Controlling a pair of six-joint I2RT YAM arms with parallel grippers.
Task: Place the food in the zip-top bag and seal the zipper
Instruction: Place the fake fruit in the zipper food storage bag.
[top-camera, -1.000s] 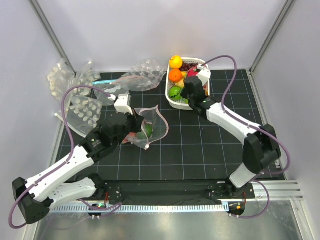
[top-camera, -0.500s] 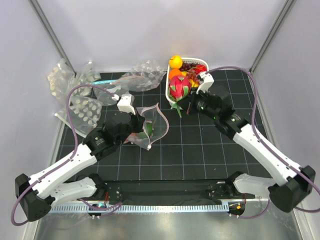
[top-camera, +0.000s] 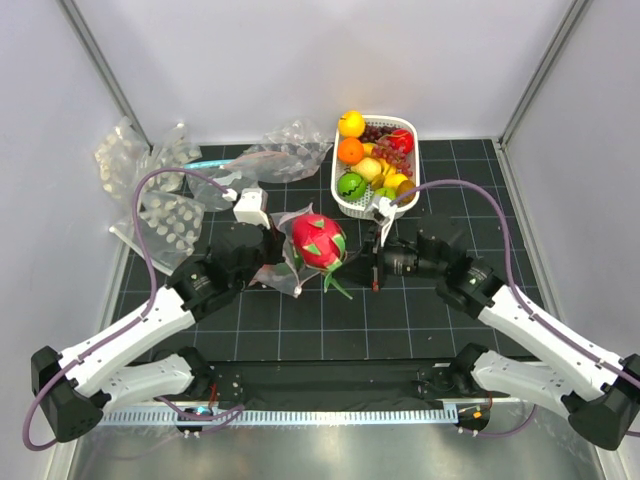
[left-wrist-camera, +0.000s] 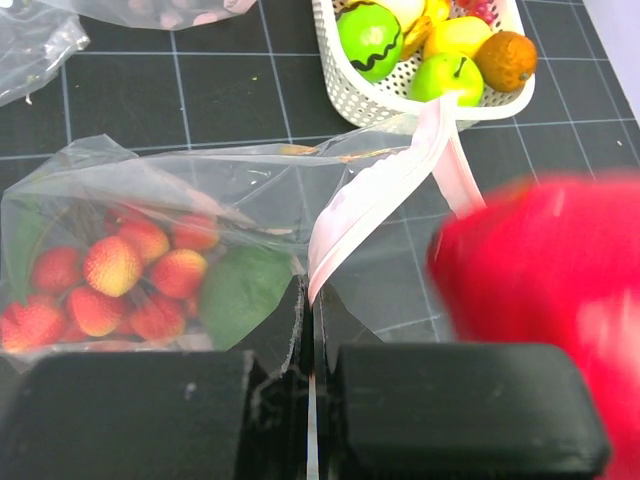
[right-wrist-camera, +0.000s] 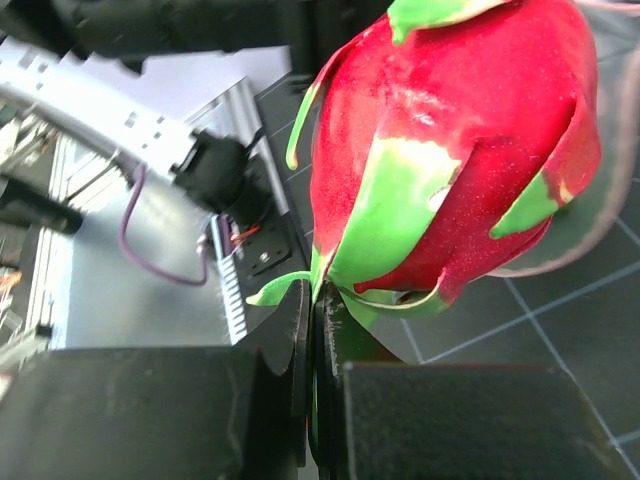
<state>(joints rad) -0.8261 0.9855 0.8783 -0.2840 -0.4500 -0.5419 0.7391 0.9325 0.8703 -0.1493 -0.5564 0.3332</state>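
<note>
Black gridded mat (top-camera: 300, 320), pale walls (top-camera: 300, 60) all round — the left gripper (left-wrist-camera: 308, 320) pinches the rim of the zip-top bag (left-wrist-camera: 200, 190); the right gripper (right-wrist-camera: 315, 320) pinches a leaf of the dragon fruit (right-wrist-camera: 450, 130).

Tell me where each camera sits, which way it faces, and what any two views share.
Top external: above and behind the robot, looking down at the table; the left arm and right arm show, bases at the bottom.
Left wrist: on the left arm, facing the zip-top bag and the basket; the left gripper is shut on the bag's edge.
Right wrist: on the right arm, facing the table's near edge; the right gripper pinches a green leaf of the dragon fruit.
Shared: the dragon fruit shows in all three views, blurred in the left wrist's.
</note>
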